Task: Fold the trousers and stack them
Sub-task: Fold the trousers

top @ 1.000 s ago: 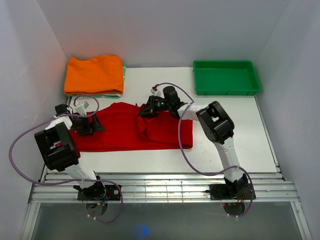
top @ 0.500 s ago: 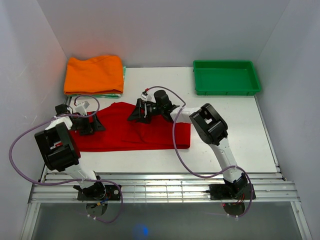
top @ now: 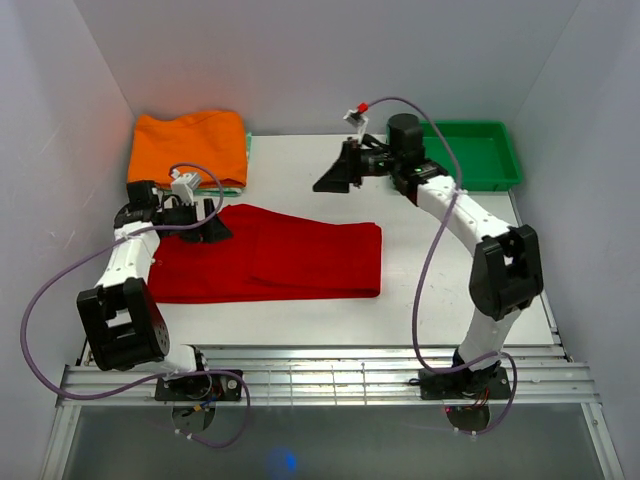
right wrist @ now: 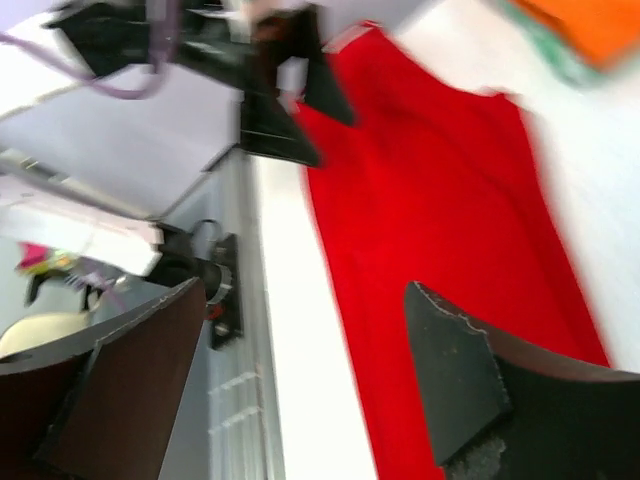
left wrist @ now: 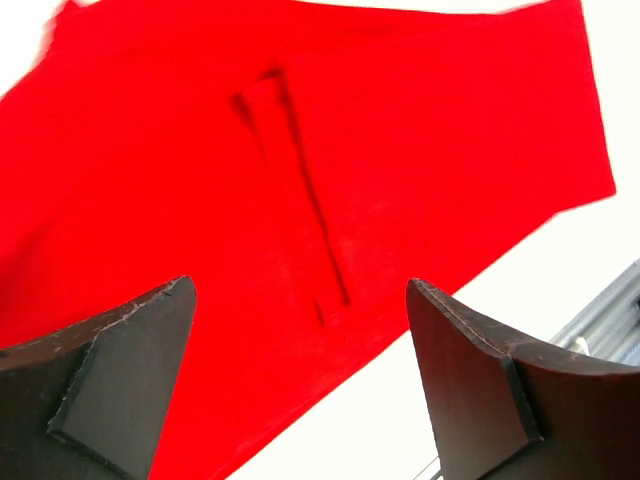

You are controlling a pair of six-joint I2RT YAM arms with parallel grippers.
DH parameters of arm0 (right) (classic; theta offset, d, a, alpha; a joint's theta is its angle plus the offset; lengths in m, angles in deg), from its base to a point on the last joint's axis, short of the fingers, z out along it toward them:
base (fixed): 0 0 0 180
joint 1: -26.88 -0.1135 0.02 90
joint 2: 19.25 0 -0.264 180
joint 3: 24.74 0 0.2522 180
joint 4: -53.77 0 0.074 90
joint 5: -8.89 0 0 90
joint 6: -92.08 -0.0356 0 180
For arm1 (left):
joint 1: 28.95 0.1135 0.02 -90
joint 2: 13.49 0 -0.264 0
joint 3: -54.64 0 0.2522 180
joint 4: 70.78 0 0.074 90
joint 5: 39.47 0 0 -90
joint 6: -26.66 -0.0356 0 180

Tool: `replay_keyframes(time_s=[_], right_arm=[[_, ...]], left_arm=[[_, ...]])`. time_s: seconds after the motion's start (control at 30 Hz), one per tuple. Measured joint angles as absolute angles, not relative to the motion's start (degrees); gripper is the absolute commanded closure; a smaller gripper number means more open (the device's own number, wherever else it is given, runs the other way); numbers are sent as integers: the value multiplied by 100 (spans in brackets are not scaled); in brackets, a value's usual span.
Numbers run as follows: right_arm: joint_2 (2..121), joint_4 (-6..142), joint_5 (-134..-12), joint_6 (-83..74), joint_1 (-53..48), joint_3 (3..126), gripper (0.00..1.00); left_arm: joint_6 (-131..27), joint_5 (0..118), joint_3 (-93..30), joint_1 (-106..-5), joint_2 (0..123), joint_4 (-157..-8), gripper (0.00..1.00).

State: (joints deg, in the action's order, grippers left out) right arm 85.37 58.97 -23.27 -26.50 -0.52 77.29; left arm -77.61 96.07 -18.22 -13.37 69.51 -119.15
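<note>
Your trousers (top: 270,262) lie folded flat on the surface (top: 450,260), left of centre, near the orange garment (top: 188,148). L gripper (left wrist: 298,288) hangs over their left end w/ jaws wide and nothing btwn. R gripper (right wrist: 305,288) sits high above the far side, near the green tray (top: 455,185), jaws apart, empty.

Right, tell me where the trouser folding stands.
Done: the bright red soft-fabric trousers lie folded into a flat band on the white table. In hand: nothing; the left pincer hovers open over their left end, the right pincer is open, raised clear. Left: probably another fold, then stacking, likely onto the orange folded garment.
</note>
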Motion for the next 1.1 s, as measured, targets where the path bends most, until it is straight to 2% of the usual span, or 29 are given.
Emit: replay_keyframes(time_s=[0.13,0.3,0.4,0.57,0.6,0.63,0.83,0.87,0.97,1.0,1.03,1.07,1.1], right_arm=[[8094,6872,-2731,-1710,1056,6794,21],[8314,8323,-3389,-910,2153,5701,19],[8415,8970,-3570,-599,2237,5491,16],[8454,9117,-3498,-499,2119,5201,16],[8502,9114,-3465,-499,2101,5126,16],[8598,9099,-3439,-499,2081,5059,17],[9108,8968,-2770,-591,2014,4973,19],[9165,8961,-2672,-588,1981,4984,23],[9350,8937,-2578,-488,1756,5037,46],[9422,8907,-2569,-464,1666,5037,71],[9486,8876,-2558,-418,1611,5037,87],[9543,8837,-2714,-355,1546,5037,92],[9591,8841,-2762,-350,1526,5030,92]], left_arm=[[-7573,9487,-1867,-2120,6938,-11795,12],[-7173,9365,-1863,-2874,7311,-11476,24],[-6860,9190,-1730,-3042,7639,-11174,29],[-6602,8864,-1317,-3226,7819,-10973,37],[-6576,8796,-1242,-3256,7819,-10973,41],[-6550,8718,-1188,-3276,7823,-10978,49],[-6441,8285,-1155,-3278,8195,-11004,63],[-6410,8243,-1205,-3274,8343,-11045,64],[-6351,8272,-1446,-3228,8577,-11229,63],[-6342,8285,-1485,-3219,8599,-11279,59],[-6340,8298,-1502,-3210,8605,-11308,55],[-6338,8340,-1516,-3208,8603,-11327,50],[-6340,8388,-1524,-3204,8590,-11351,41]])
